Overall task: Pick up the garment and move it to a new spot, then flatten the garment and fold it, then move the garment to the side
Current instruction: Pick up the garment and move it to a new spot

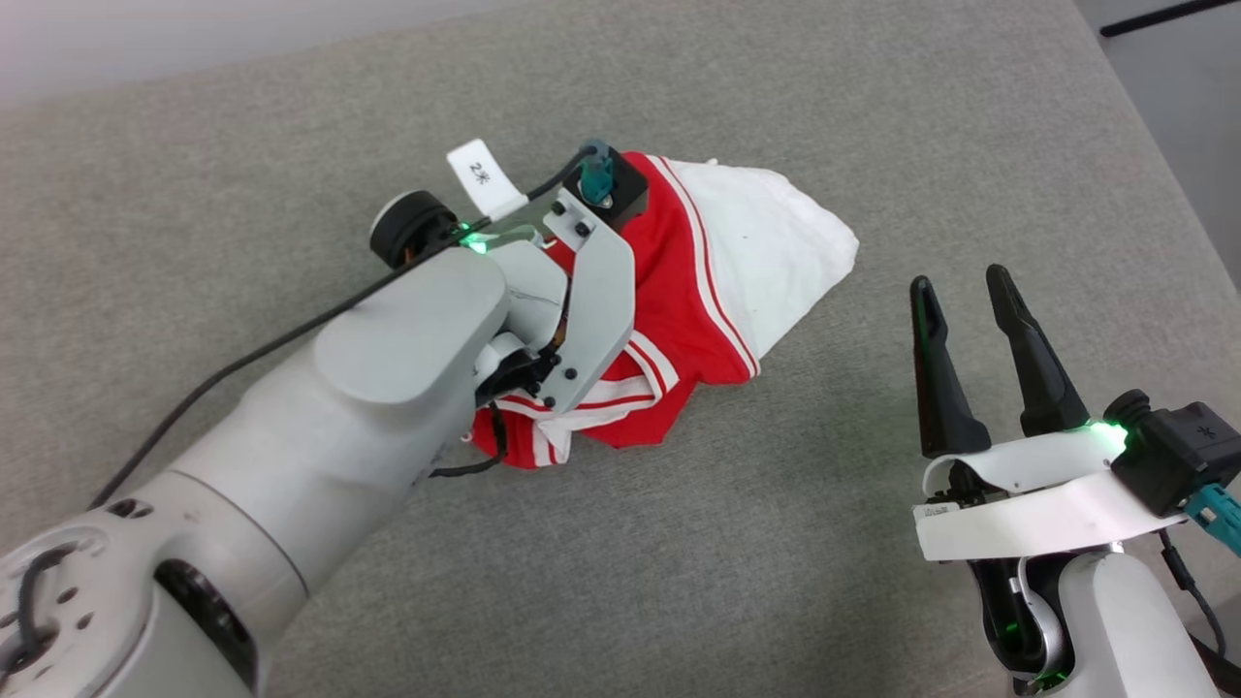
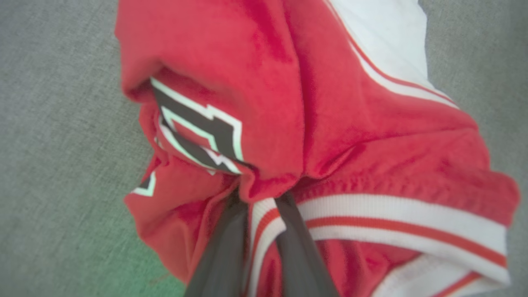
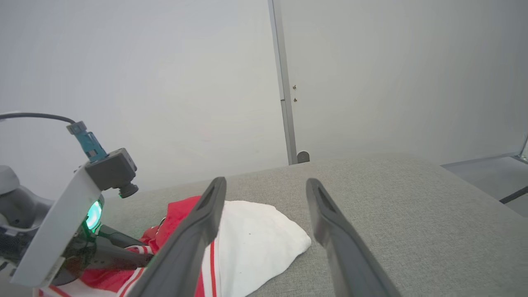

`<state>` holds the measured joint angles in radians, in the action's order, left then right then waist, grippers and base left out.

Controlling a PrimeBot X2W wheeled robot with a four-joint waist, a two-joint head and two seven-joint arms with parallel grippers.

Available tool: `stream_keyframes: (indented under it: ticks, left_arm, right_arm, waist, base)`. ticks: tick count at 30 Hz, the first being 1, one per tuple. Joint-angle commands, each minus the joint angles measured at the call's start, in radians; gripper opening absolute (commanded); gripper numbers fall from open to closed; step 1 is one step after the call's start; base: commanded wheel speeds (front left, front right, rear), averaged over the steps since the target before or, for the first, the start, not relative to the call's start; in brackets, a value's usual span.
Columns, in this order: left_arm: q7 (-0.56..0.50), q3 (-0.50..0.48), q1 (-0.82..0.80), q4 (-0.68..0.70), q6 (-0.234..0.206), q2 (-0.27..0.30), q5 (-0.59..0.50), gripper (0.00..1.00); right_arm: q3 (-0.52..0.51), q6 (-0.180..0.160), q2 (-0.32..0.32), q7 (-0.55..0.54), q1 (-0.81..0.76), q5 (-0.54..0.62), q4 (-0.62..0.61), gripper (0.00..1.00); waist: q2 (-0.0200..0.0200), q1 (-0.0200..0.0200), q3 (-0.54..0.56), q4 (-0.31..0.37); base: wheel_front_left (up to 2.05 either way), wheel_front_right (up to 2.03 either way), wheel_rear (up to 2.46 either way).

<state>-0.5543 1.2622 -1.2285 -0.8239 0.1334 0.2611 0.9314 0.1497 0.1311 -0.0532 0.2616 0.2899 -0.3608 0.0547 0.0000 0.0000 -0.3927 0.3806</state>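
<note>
two dark fingers (image 2: 222,251) of the left gripper (image 2: 262,200) meet on the garment (image 1: 703,291), and the cloth lies bunched right at their tips. a fold of red body fabric and a run of white-and-red striped trim are pinched in the narrow gap between them. in the left wrist view the red cloth wraps over and around the fingertips, with part of the black, white-outlined print creased just to the left of them. the jaws stand nearly closed, clamped on that fold.

the garment itself is a crumpled heap near the middle of the table (image 1: 776,543), with a white sleeve (image 1: 776,242) spread toward the far right of the heap. the right gripper (image 1: 970,281) is off to the right of the garment, apart from it, its two fingers spread wide with nothing between them.

the table is covered in grey woven fabric. beyond its far edge, the right wrist view shows a pale wall (image 3: 144,82) with a grey vertical strip (image 3: 282,82), and a bit of grey floor (image 3: 486,177) at the right.
</note>
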Motion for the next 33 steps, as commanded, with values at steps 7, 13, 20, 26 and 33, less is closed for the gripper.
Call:
stream_keyframes:
  ticks: [7, 13, 20, 26, 33]
  left_arm:
    - [0.078, 0.030, 0.074, -0.005, -0.005, 0.021, 0.037, 1.00]
    - [0.225, 0.007, 0.050, 0.026, -0.004, 0.015, 0.121, 1.00]
    - [0.414, -0.022, 0.099, 0.076, -0.004, 0.034, 0.196, 1.00]
    - [0.618, -0.064, 0.221, 0.093, -0.003, 0.075, 0.243, 1.00]
    - [0.792, -0.126, 0.428, 0.083, -0.008, 0.126, 0.297, 1.00]
  right_arm:
    - [-0.013, -0.001, 0.003, 0.005, -0.016, 0.001, 0.010, 1.00]
    - [-0.020, -0.001, 0.002, 0.003, -0.033, 0.045, 0.036, 1.00]
    - [-0.024, -0.001, -0.033, 0.003, -0.059, 0.066, 0.062, 1.00]
    - [-0.036, -0.001, -0.073, 0.003, -0.109, 0.078, 0.085, 1.00]
    - [-0.070, -0.001, -0.131, 0.003, -0.185, 0.085, 0.111, 1.00]
  waist:
    - [0.0000, 0.0000, 0.019, -0.005]
    - [0.0000, 0.0000, 0.087, -0.058]
    - [0.0000, 0.0000, 0.161, -0.129]
    - [0.0000, 0.0000, 0.232, -0.208]
    - [0.0000, 0.0000, 0.289, -0.301]
  base:
    - [0.00, 0.00, 0.00]
    - [0.00, 0.00, 0.00]
    - [0.00, 0.00, 0.00]
    - [0.00, 0.00, 0.00]
    - [0.00, 0.00, 0.00]
